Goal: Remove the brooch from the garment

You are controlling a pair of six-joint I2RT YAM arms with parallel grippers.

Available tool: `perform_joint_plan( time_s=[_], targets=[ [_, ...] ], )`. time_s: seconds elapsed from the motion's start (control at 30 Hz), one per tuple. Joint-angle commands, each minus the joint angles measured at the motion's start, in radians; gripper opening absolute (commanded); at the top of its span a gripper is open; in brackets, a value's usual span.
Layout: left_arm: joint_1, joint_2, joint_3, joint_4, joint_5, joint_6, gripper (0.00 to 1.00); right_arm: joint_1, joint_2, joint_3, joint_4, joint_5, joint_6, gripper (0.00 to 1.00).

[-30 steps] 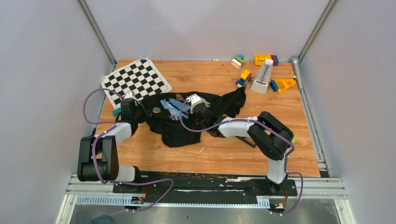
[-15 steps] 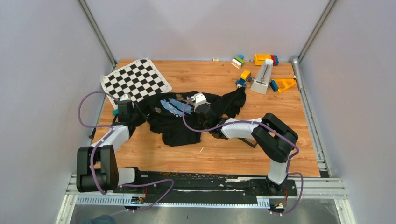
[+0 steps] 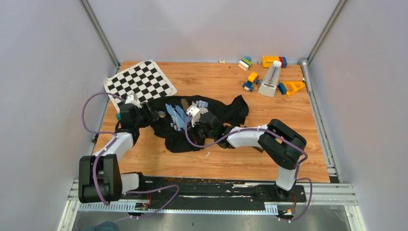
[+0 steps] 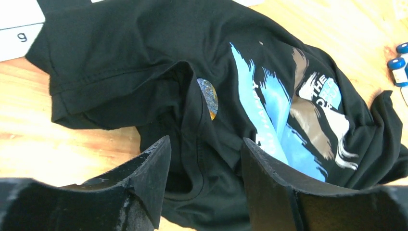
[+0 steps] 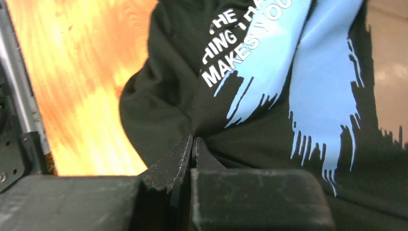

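Note:
The garment (image 3: 202, 122) is a black T-shirt with a blue, white and grey print, lying crumpled mid-table. In the left wrist view the brooch (image 4: 208, 98) shows as a small round disc, half tucked behind a fold near the collar; from above the brooch (image 3: 162, 114) is a small dot. My left gripper (image 4: 204, 159) stands open just short of it, over the collar cloth (image 4: 202, 144), holding nothing. My right gripper (image 5: 192, 140) is shut, pinching a fold of the garment (image 5: 269, 139) beside the printed lettering.
A black-and-white chequered mat (image 3: 139, 83) lies at the back left, touching the shirt's edge. Toy blocks (image 3: 270, 61) and a white metronome (image 3: 270, 79) stand at the back right. Bare wooden table (image 3: 269, 110) lies right of the shirt.
My left gripper has opened. The right gripper has moved left with the pinched cloth, drawing the shirt's right sleeve away from the toys and spreading the print.

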Motion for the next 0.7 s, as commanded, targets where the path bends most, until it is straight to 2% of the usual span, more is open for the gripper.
perform_joint_plan(
  time_s=[0.0,0.07,0.23,0.27,0.3,0.33,0.4,0.53,0.67],
  targets=[
    [0.005,0.114,0.051,0.117,0.056,0.003,0.59,0.029,-0.049,0.003,0.073,-0.077,-0.046,0.0],
    [0.005,0.168,0.072,0.126,0.072,-0.003,0.53,0.03,-0.05,0.002,0.073,-0.068,-0.049,0.0],
    [0.006,0.257,0.106,0.112,0.071,-0.015,0.55,0.029,-0.053,-0.001,0.075,-0.057,-0.051,0.0],
    [0.006,0.271,0.113,0.114,0.076,-0.014,0.53,0.029,-0.053,-0.001,0.074,-0.052,-0.052,0.0],
    [0.005,0.275,0.114,0.116,0.078,-0.013,0.48,0.029,-0.053,-0.001,0.074,-0.046,-0.05,0.0],
    [0.006,0.277,0.114,0.112,0.074,-0.009,0.37,0.029,-0.053,0.0,0.073,-0.036,-0.047,0.0],
    [0.006,0.257,0.113,0.08,0.039,-0.006,0.23,0.029,-0.052,0.001,0.066,0.001,-0.037,0.0],
    [0.013,0.156,0.082,-0.012,-0.026,-0.023,0.09,0.028,-0.043,0.015,0.033,0.113,-0.008,0.0],
    [0.017,0.099,0.022,-0.048,0.017,-0.081,0.01,0.024,-0.03,0.034,-0.002,0.215,0.025,0.0]
  ],
)
